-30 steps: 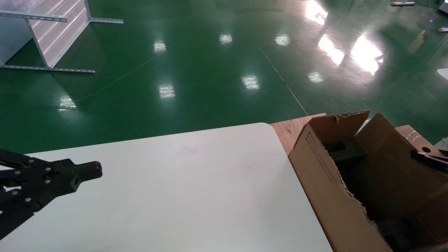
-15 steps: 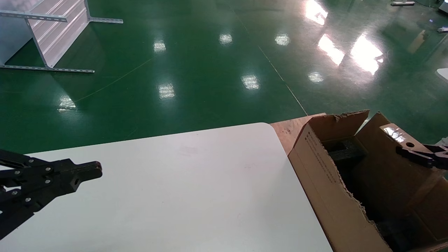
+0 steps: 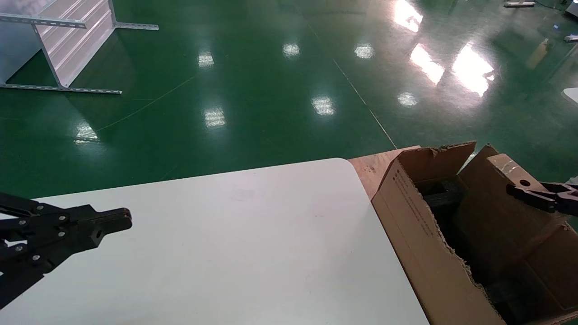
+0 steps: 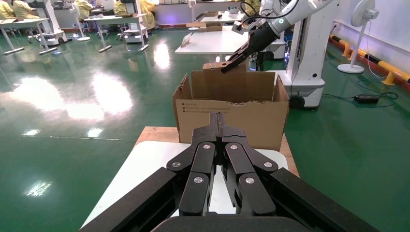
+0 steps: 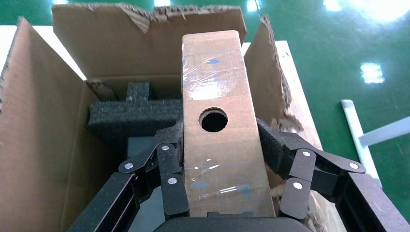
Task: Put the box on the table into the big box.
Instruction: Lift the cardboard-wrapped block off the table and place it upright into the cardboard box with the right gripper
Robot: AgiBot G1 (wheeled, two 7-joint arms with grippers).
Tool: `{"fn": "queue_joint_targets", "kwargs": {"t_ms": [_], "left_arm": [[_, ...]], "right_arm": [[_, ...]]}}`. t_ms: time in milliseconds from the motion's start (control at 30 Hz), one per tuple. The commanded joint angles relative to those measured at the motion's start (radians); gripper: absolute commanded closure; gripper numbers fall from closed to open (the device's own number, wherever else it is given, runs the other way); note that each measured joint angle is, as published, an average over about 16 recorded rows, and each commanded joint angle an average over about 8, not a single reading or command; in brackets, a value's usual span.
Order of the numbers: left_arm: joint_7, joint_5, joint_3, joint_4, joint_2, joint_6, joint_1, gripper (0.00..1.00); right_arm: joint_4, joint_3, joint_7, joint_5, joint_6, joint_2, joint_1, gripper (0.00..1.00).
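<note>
The small box (image 5: 215, 130) was partly down inside the big box (image 3: 424, 225). The right gripper (image 5: 222, 186) held it tight, one finger pressed on each long side. Its face with the round hole looked up at the wrist camera. From the head view, the small box (image 3: 508, 169) hung near the far wall of the big box, only partly above the open top.

Inside the big box sat black foam blocks (image 5: 133, 116), with a gap between them. I thought the best way was to go straight down, slowly, and keep the small box away from the torn flaps (image 5: 140, 12) so it would not catch. It should be let go only when it was low and resting on something.

The left gripper (image 3: 110, 221) stayed off to the side above the white table (image 3: 235, 243), with its fingers closed together and nothing in them.
</note>
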Motion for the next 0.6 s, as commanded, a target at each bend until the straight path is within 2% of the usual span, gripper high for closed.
{"fn": "queue_joint_targets", "kwargs": {"t_ms": [33,600], "left_arm": [[0.0,0.0,0.0,0.0,0.0,0.0,0.0,1.0],[0.0,-0.001,0.001,0.0,0.0,0.0,0.0,1.0]], "right_arm": [[-0.001,-0.004,-0.004,0.006,-0.003,0.002,-0.002,1.0],[-0.058,-0.034,-0.047,0.052,-0.005,-0.015,-0.025,1.0]]}}
